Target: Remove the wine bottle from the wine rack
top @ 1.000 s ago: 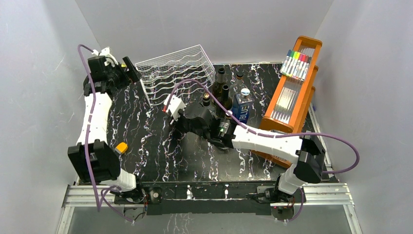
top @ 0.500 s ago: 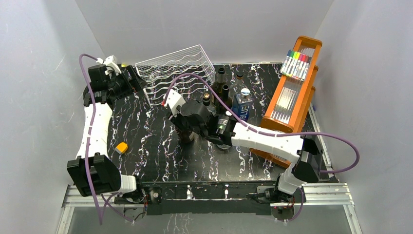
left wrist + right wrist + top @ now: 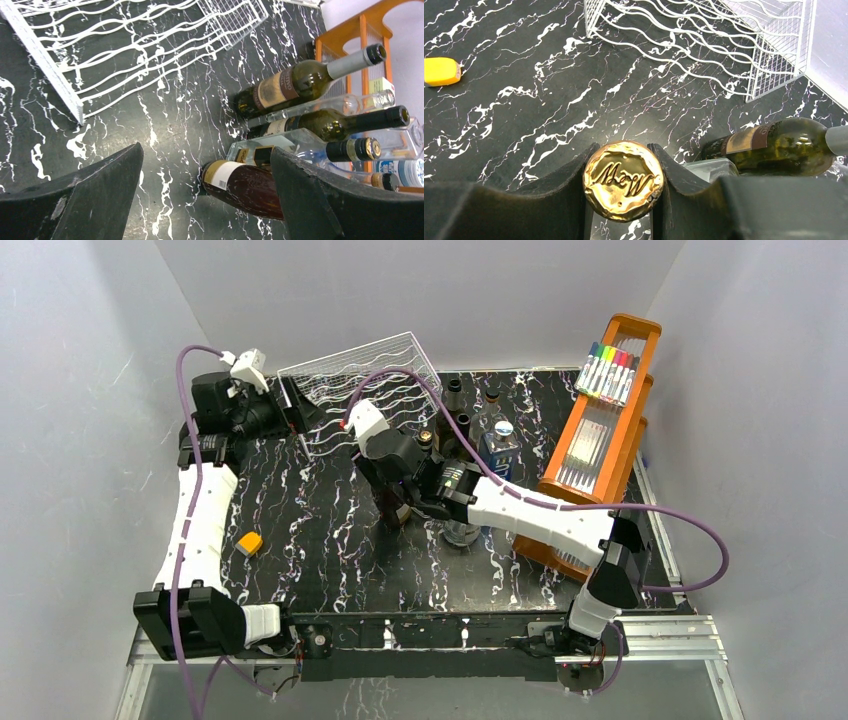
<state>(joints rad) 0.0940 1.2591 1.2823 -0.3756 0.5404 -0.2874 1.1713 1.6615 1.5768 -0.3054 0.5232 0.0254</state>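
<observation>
The right fingers [image 3: 549, 200] are clamping narrowly on the wine bottle [image 3: 623, 180] from both sides, gripping its round top, which is capped in crinkled gold foil embossed with looping letters. In the overhead view, this dark reddish glass bottle [image 3: 393, 508] with a cream label is standing roughly upright near the middle of the counter [image 3: 320, 550], a black slab veined in white. It is sitting clear of the wine rack [image 3: 360, 380], a box of thin white wavy wire lying at 11 o'clock from it. I cannot tell whether the bottle's base is touching the counter.

The left fingers [image 3: 100, 195], blunt dark wedges, are spread wide and gripping nothing, hovering at the rack's 9 o'clock edge. A cluster of green and clear glass bottles [image 3: 455, 415] is standing at 1 o'clock from the held bottle, and a small rounded yellow block [image 3: 249, 542] is lying at 8 o'clock.
</observation>
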